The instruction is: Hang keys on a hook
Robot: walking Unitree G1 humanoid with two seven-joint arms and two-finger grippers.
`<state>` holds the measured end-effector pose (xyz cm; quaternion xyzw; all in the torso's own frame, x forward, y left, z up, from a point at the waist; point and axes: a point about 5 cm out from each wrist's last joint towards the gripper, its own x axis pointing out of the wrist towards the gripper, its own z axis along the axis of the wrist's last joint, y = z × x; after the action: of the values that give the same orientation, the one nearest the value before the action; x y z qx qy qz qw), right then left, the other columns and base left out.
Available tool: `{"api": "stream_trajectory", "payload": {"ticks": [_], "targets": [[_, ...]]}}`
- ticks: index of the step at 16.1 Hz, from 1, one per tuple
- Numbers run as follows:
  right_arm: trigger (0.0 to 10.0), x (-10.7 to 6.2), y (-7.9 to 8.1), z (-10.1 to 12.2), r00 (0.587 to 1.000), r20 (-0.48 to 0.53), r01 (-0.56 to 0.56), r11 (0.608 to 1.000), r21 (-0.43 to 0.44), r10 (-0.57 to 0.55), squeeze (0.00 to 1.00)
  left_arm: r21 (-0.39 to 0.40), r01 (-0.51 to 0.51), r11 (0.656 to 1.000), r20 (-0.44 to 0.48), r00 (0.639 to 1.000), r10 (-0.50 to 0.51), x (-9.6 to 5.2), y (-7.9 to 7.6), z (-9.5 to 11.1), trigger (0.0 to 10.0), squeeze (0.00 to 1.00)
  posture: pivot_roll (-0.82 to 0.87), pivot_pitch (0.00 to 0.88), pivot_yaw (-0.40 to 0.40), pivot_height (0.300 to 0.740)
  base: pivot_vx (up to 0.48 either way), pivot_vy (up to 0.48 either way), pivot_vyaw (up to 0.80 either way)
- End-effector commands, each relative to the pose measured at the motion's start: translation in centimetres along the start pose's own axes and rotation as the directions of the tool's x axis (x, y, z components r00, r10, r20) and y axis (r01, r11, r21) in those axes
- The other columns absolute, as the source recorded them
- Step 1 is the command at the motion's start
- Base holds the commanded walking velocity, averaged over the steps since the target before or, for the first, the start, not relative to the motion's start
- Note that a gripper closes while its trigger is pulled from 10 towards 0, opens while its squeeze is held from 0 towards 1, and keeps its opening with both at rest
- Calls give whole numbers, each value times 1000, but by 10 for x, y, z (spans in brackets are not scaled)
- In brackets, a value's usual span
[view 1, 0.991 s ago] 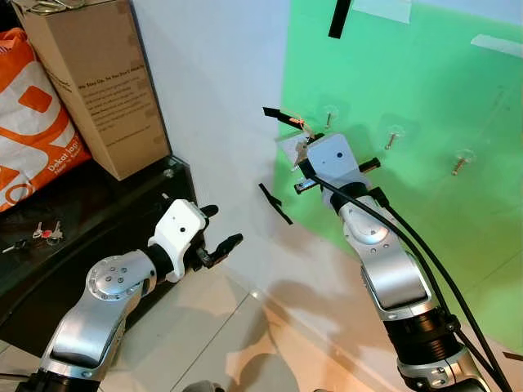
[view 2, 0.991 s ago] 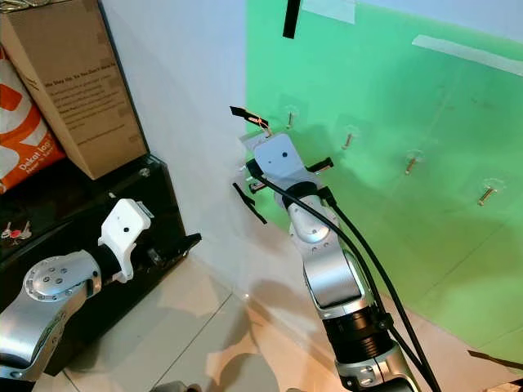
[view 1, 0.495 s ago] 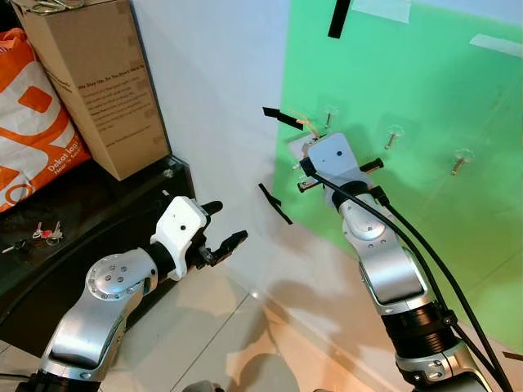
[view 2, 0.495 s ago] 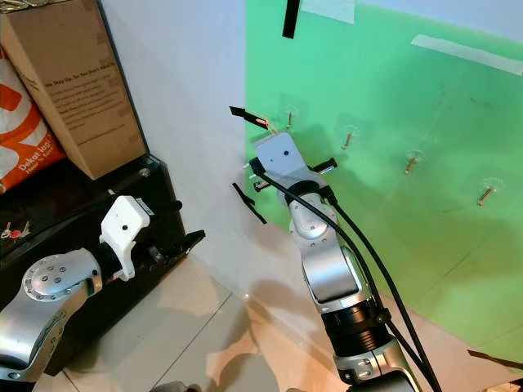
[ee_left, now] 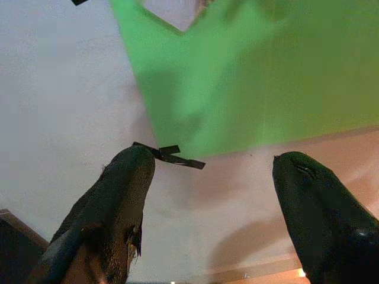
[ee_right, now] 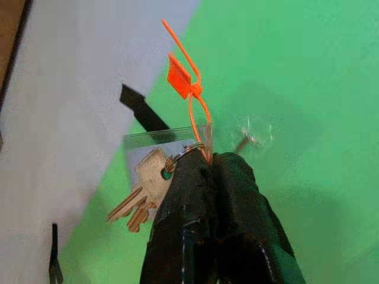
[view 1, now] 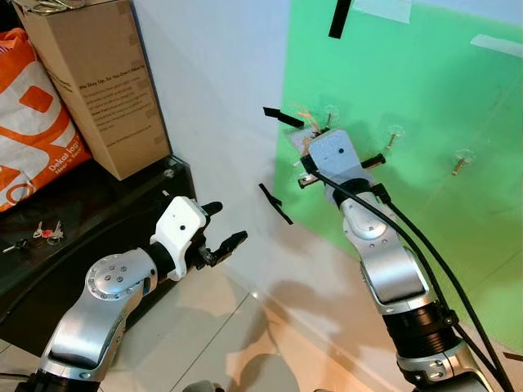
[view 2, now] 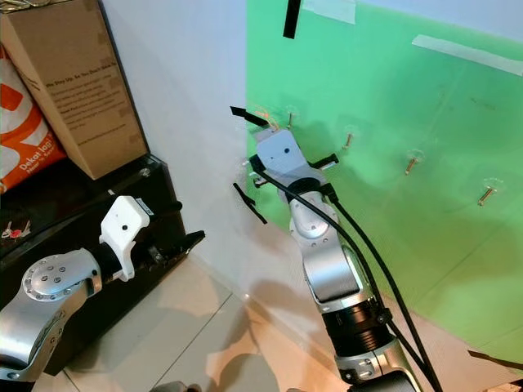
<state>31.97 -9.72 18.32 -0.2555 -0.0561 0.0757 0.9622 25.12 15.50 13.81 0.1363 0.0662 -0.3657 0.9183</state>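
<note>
Right end effector [ee_right: 210,168] is pinched tight on the keys [ee_right: 145,189] at the ring, orange tag [ee_right: 179,76] poking up, just beside the nearest hook [ee_right: 250,137] on the green wall [view 1: 409,98]. Best approach imo: line the ring up w/ the hook tip, slide on, then let go (not before). Left end effector [ee_left: 204,177] idles, fingers spread. Cardboard box [view 1: 90,82] has print, too small to read; orange bag [view 1: 29,122] shows partial lettering.

Hidden items — my right gripper [ee_right: 210,163] covers part of the key ring; keys [ee_right: 142,192] too small from my head; hook [ee_right: 246,141] blurred.
</note>
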Motion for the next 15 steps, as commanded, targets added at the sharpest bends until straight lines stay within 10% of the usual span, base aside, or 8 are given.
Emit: {"api": "stream_trajectory", "payload": {"ticks": [1,15], "targets": [[10000,2,-5,-3,999,-29,21,1000,-23,-22,0,9,8,1000,5,1000,-8,-1,1,4,10000,0,3,0,11,740,0,0,0],[10000,1,6,-6,998,-56,-37,999,-4,36,0,13,18,1000,-1,1000,-18,-1,1,5,10000,0,4,0,20,740,0,0,0]]}}
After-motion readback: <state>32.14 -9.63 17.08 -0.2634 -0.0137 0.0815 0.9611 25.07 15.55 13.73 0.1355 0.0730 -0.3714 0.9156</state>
